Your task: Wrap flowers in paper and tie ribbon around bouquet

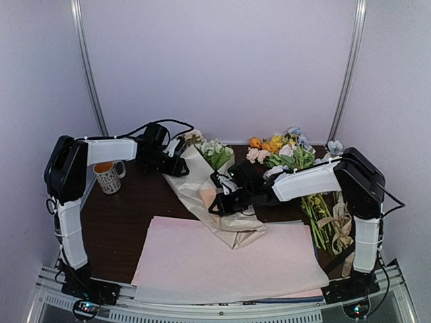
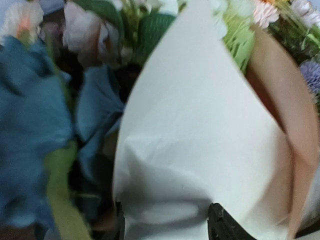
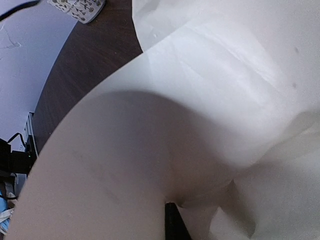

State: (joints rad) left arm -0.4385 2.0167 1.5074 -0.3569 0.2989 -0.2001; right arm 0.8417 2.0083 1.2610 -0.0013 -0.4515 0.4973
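The bouquet lies on the dark table: a beige paper (image 1: 192, 183) cone with the flowers (image 1: 215, 152) at its far, wide end. In the left wrist view the paper (image 2: 200, 125) fills the middle, with blue and pale flowers (image 2: 30, 120) to its left. My left gripper (image 1: 179, 165) is at the cone's upper left edge. This left gripper (image 2: 167, 222) is open, fingers wide apart with a paper fold between them. My right gripper (image 1: 223, 200) is shut on the paper (image 3: 200, 75) at mid-cone, and only one dark fingertip of that gripper (image 3: 172, 217) shows. The tan ribbon (image 1: 339, 225) lies at the right.
A loose bunch of orange, yellow and pink blooms (image 1: 281, 151) lies back right, its green stems running under the ribbon. Pale pink sheets (image 1: 229, 266) cover the near table. A patterned mug (image 1: 108, 176) stands at the left, also visible as the mug (image 3: 77, 7) in the right wrist view.
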